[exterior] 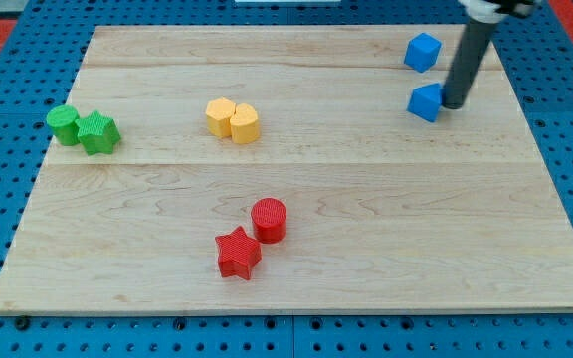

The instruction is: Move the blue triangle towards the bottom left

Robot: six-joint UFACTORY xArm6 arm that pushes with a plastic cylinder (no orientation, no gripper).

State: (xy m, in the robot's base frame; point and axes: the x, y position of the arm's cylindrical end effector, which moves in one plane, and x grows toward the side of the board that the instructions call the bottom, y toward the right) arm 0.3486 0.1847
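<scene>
Two blue blocks sit at the view's top right. The lower one, the blue triangle [425, 102], lies just left of my tip [455, 103], which touches or nearly touches its right side. The other blue block [422, 52], cube-like, sits above it near the board's top edge. The dark rod comes down from the view's top right.
Two green blocks [84, 129] sit together at the left edge. Two yellow blocks [233, 120] sit together at upper middle. A red cylinder [269, 220] and a red star [238, 253] sit at lower middle. The wooden board [366, 249] lies on a blue pegboard.
</scene>
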